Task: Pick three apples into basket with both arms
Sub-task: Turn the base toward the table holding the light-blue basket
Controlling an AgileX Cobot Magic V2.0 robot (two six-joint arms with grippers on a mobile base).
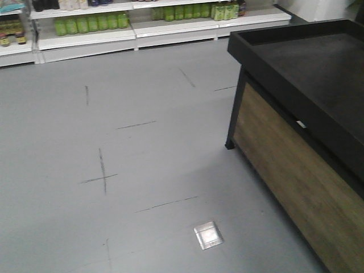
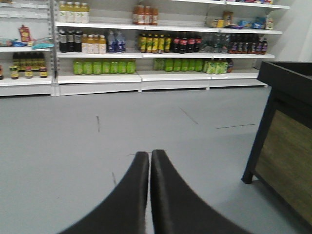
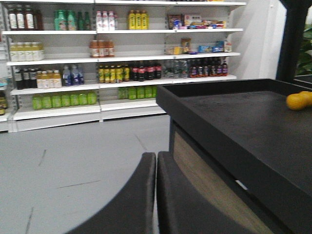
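Observation:
No apples and no basket show in any view. My left gripper (image 2: 149, 153) is shut with nothing between its black fingers, held above the grey floor and facing the shop shelves. My right gripper (image 3: 156, 156) is shut as well and empty, just left of the black display stand's near corner. The front view shows neither arm.
A black tray-topped display stand (image 1: 296, 74) with a wooden side panel fills the right side. Two oranges (image 3: 298, 100) lie on its top at the far right. Shelves of bottles (image 2: 161, 44) line the back wall. A metal floor plate (image 1: 208, 235) sits in the grey floor.

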